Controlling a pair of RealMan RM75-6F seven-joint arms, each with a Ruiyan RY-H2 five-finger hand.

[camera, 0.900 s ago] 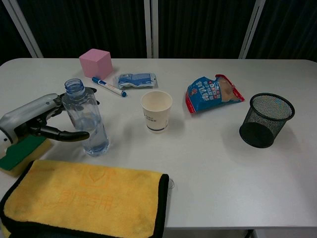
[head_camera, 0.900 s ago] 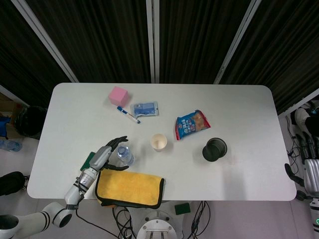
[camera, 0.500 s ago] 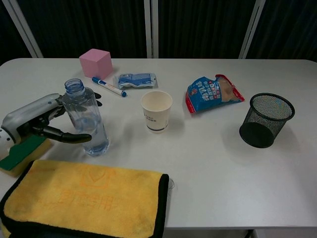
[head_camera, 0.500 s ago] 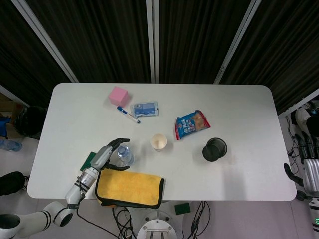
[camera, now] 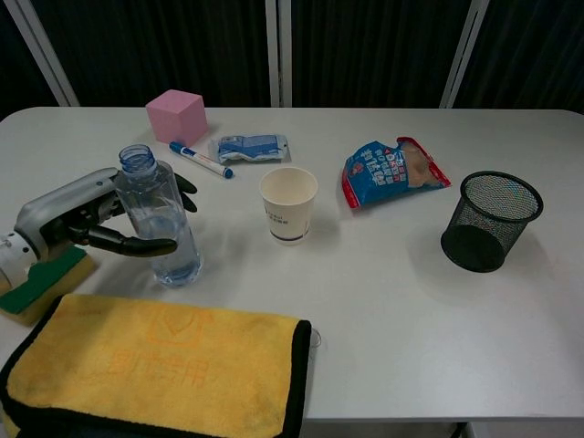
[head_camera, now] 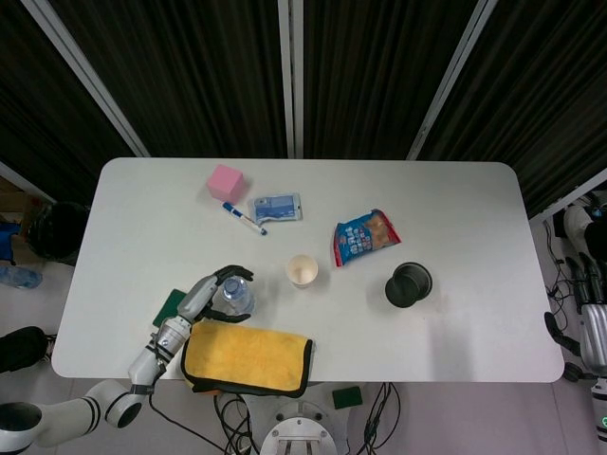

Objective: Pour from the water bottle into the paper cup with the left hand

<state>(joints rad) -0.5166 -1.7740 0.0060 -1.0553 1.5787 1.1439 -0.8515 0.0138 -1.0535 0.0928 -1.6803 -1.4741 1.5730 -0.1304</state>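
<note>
The clear water bottle (camera: 161, 219) stands uncapped and upright on the table's left side, also seen from above as the bottle (head_camera: 236, 295). My left hand (camera: 80, 217) wraps around it from the left, the thumb across its front and the fingers (camera: 186, 189) curled behind it. The same left hand (head_camera: 201, 297) shows in the head view. The white paper cup (camera: 288, 204) stands upright and apart, to the right of the bottle; from above the cup (head_camera: 302, 270) looks empty. My right hand (head_camera: 590, 318) hangs off the table's right edge, holding nothing.
A yellow cloth (camera: 155, 365) lies at the near edge below the bottle, and a green sponge (camera: 36, 278) sits under my left wrist. Behind are a pink cube (camera: 176, 115), a marker (camera: 201, 160) and a blue packet (camera: 250, 146). A snack bag (camera: 394, 170) and a black mesh cup (camera: 488, 221) lie right.
My left hand has slid right and its fingers have curled further around the bottle. The bottle and cup have not moved.
</note>
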